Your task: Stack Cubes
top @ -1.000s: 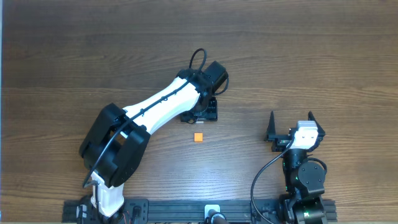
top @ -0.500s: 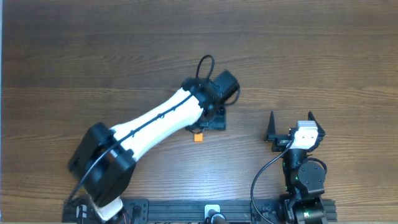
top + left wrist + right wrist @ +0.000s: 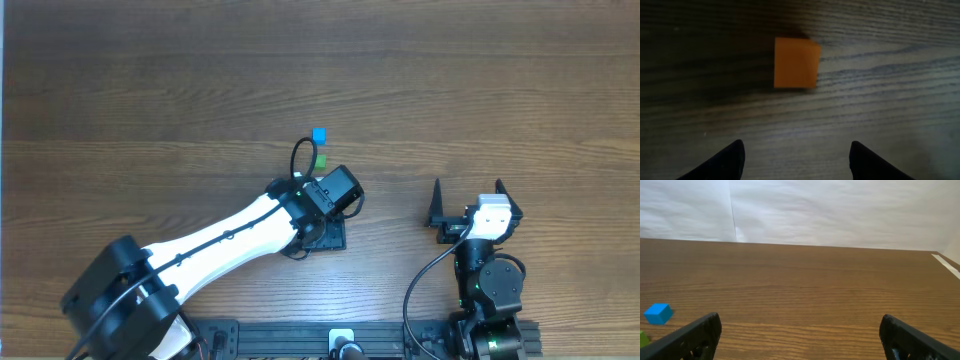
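Left gripper (image 3: 797, 161) sat just below centre of the top view, fingers spread wide and holding nothing. Its wrist view showed the orange cube (image 3: 796, 62) flat on the wooden table (image 3: 150, 80), ahead of both fingertips and apart from them. Blue cube (image 3: 320, 135) lay above centre in the top view with the green cube (image 3: 320, 159) just below it, contact not discernible; right gripper (image 3: 468, 200) stood right of centre, fingers wide apart, empty.
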`<state>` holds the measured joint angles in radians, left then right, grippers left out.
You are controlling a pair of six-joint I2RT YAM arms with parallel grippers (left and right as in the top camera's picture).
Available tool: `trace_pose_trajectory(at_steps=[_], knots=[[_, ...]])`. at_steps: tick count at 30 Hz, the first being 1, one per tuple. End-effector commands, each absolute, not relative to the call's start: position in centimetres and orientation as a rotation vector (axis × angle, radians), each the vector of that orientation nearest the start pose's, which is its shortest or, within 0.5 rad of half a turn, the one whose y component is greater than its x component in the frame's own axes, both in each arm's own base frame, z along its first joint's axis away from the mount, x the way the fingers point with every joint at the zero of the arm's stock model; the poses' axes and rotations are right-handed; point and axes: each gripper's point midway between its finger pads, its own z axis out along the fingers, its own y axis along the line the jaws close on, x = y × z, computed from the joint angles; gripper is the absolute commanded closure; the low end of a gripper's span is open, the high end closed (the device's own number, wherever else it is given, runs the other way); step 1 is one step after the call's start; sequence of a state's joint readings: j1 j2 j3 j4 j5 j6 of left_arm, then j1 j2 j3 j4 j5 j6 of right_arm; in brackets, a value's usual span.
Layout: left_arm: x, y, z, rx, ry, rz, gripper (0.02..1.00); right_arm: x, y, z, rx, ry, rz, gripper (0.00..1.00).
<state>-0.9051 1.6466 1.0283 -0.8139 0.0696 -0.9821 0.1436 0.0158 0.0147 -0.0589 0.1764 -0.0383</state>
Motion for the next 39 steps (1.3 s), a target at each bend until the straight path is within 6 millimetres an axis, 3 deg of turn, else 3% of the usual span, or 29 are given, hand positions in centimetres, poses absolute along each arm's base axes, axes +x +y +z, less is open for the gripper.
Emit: trace_pose_trajectory(at_steps=[1,7,21,39], knots=[[18.5,-24.7,2.5,-0.167,3.123,-0.184,0.356,24.6,0.5,16.1,-0.016,1.629,-0.065,0.009],[19.9,-24.3,2.1,-0.187,3.12,-0.181,0.373,24.6,0.5,16.1,-0.016,1.629,-0.065,0.007],[21.9,-25.5,1.0,-0.144,3.128,-0.148,0.386,24.6,0.5,16.1,-0.016,1.629,-0.065,0.009],[22.2,-24.7,-0.1,-0.09,3.14,-0.086,0.402,24.6,0.5,16.1,-0.016,1.629,-0.065,0.009]])
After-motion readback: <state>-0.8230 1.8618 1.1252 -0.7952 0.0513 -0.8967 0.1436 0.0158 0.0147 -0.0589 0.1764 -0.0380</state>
